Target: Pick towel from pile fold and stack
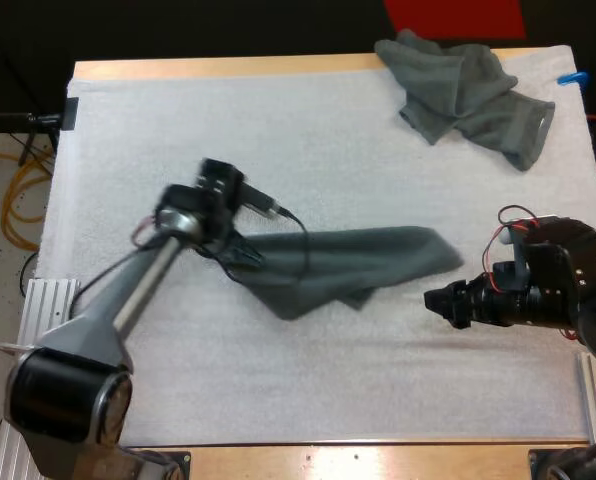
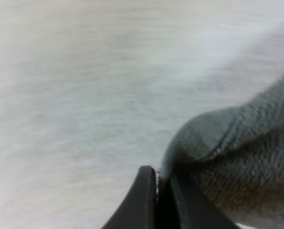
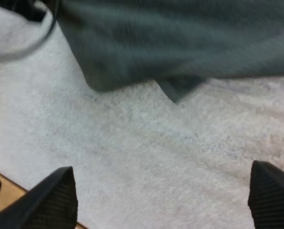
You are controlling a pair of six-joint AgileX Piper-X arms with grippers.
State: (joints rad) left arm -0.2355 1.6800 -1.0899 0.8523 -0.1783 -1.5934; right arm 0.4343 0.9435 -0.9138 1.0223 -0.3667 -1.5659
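Towel [image 1: 358, 262] is laid out mid-mat, apart from pile [image 1: 468, 90], and pinched at one edge by left gripper [image 1: 240, 256]. Right gripper [image 1: 434, 298] is spread wide and empty. Folding and stacking are judged not yet done.

One spread towel [image 1: 358, 262], one crumpled towel [image 1: 468, 95], one mat [image 1: 278, 150].

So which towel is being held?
The spread towel in the middle, pinched by the left gripper at one end; the crumpled towel at the far right corner lies untouched.

Wooden table [image 1: 228, 68] carries white mat [image 1: 278, 130]; stretched towel [image 1: 358, 262] mid-mat, crumpled towel [image 1: 468, 90] far right.
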